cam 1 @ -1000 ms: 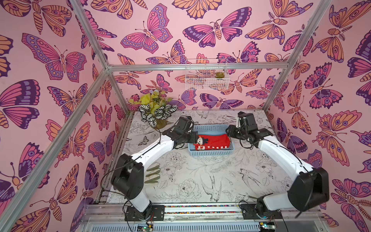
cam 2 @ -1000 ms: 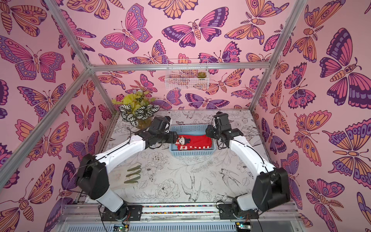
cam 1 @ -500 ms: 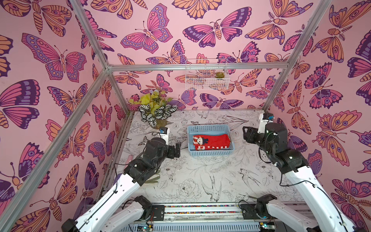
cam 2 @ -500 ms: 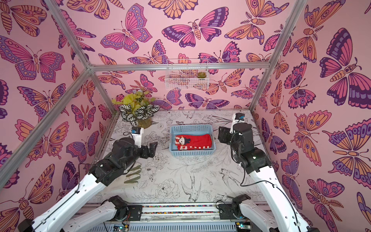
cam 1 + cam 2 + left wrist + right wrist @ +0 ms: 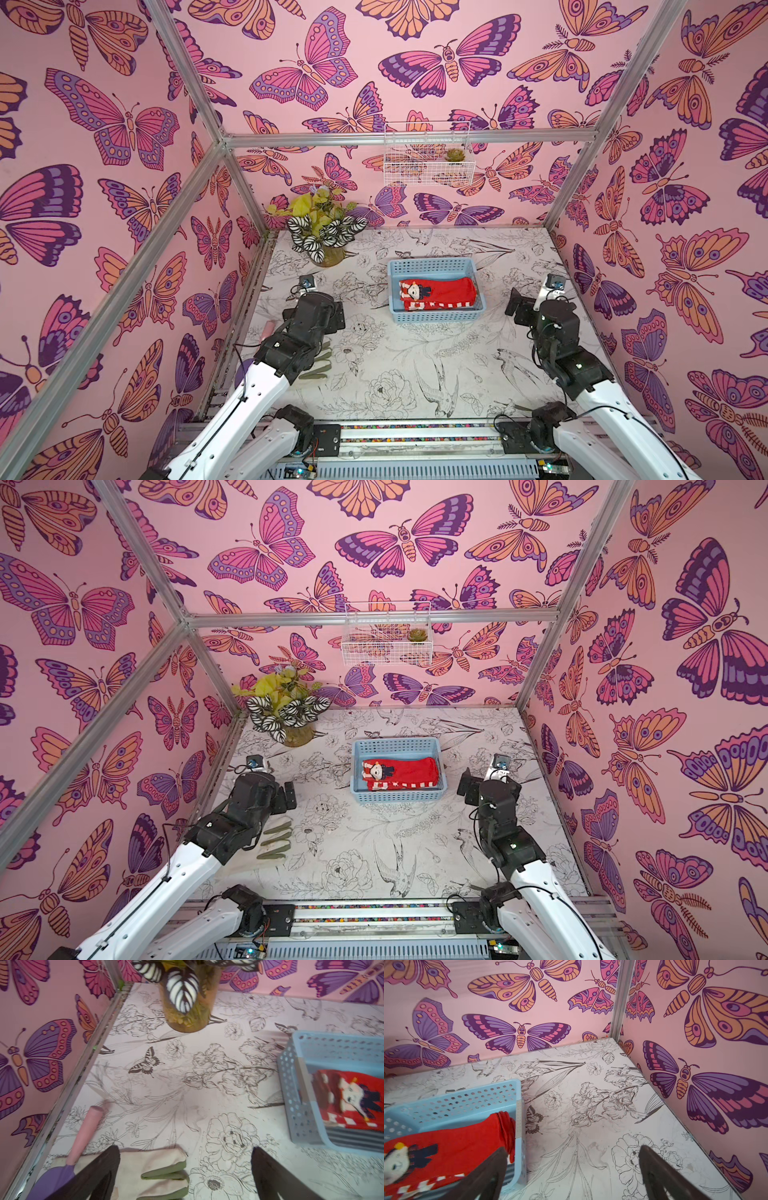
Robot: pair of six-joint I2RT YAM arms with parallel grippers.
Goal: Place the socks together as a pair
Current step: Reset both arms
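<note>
Red socks (image 5: pixel 452 1147) lie inside blue basket (image 5: pixel 467 1103)

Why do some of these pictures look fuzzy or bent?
In both top views the light is soft and even and all looks sharp, though the wide lens splays the frame bars outward; in the left wrist view the socks and blue basket look smeared; in the right wrist view the right gripper, close to the lens, shows dark and soft-edged.
</note>
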